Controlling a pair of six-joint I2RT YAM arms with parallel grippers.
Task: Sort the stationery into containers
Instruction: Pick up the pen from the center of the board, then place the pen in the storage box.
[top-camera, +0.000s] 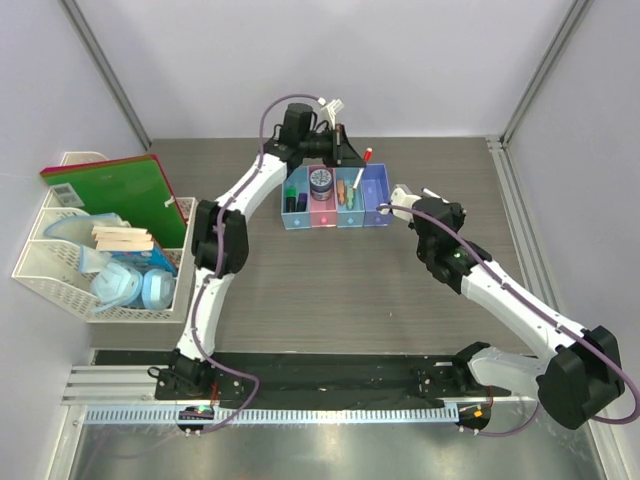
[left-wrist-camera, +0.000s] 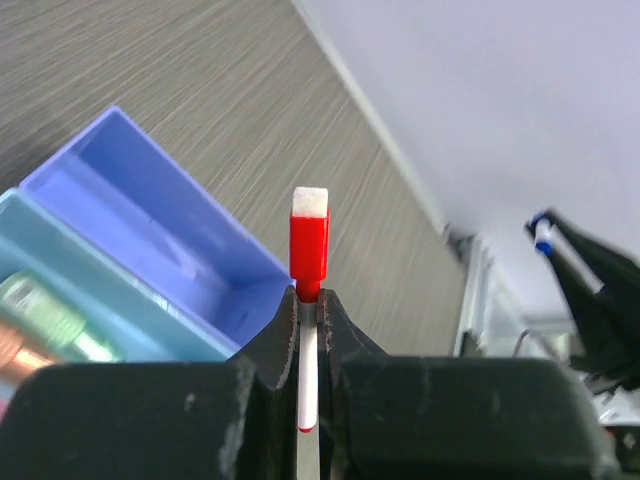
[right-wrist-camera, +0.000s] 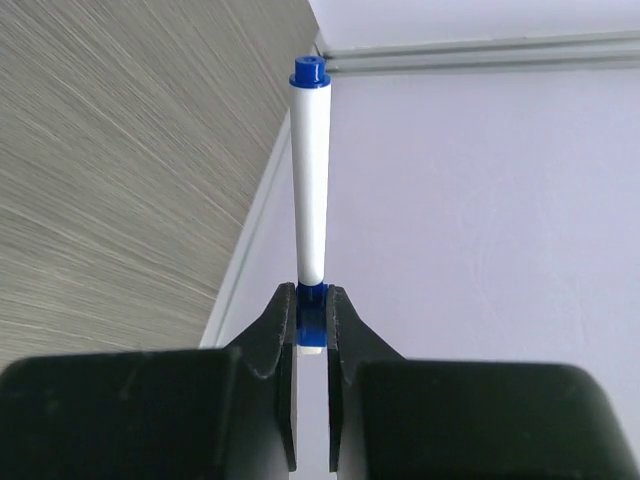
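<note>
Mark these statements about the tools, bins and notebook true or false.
1. The left tool is shut on the red-capped marker. True.
2. The right tool is open and empty. False: it is shut on the blue-capped marker.
3. The jar sits in the pink bin. True.
4. The notebook lies in the pink bin. False: it sits in the organiser.

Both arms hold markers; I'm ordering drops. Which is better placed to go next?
Left, probably: the left gripper holds the red-capped marker by the purple-blue bin; right gripper aims blue-capped marker at the wall.
</note>
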